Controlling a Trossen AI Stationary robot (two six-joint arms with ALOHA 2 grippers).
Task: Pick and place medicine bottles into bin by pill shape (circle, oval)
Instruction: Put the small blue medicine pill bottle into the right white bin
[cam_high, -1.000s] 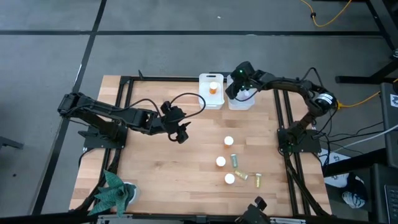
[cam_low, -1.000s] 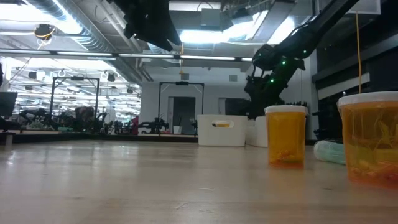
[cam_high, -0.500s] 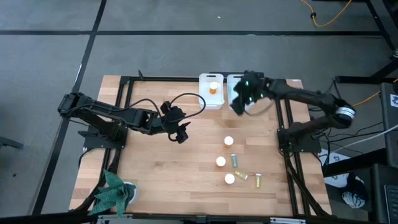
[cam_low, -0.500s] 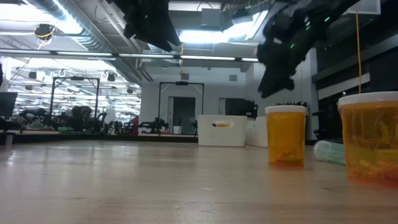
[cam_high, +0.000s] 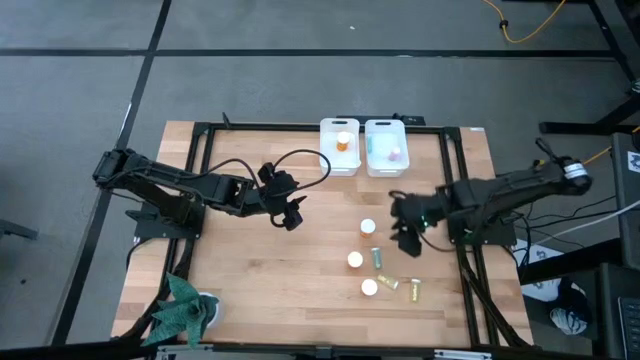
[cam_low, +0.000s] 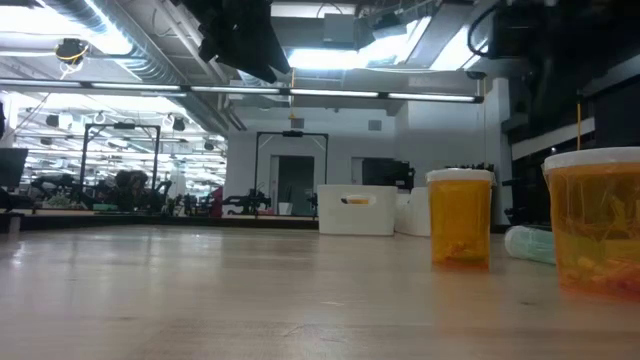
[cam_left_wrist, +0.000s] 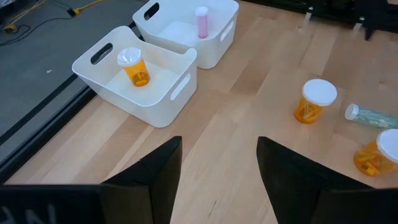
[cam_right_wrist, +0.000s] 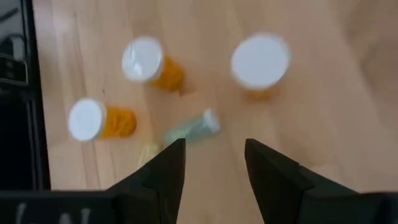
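Note:
Three orange bottles with white caps (cam_high: 368, 227) (cam_high: 354, 260) (cam_high: 369, 287) stand on the table at centre right. A green bottle (cam_high: 377, 257) and two small yellowish ones (cam_high: 388, 282) (cam_high: 413, 290) lie beside them. My right gripper (cam_high: 405, 236) is open and empty, just right of this group. Its wrist view (cam_right_wrist: 212, 155) looks down on the three orange bottles and the green bottle (cam_right_wrist: 189, 129). My left gripper (cam_high: 291, 216) is open and empty over the table's middle left (cam_left_wrist: 217, 162).
Two white bins stand at the far edge. The left bin (cam_high: 325, 150) holds an orange bottle (cam_left_wrist: 134, 65). The right bin (cam_high: 386, 168) holds a pink bottle (cam_left_wrist: 201, 22). A green cloth-like thing (cam_high: 185, 308) lies at the near left corner. Black frame rails run along the table's sides.
My right gripper has left its place over the right bin and swung toward the table's near edge, ending just right of the loose bottles. The right bin now shows uncovered. My left gripper has kept still.

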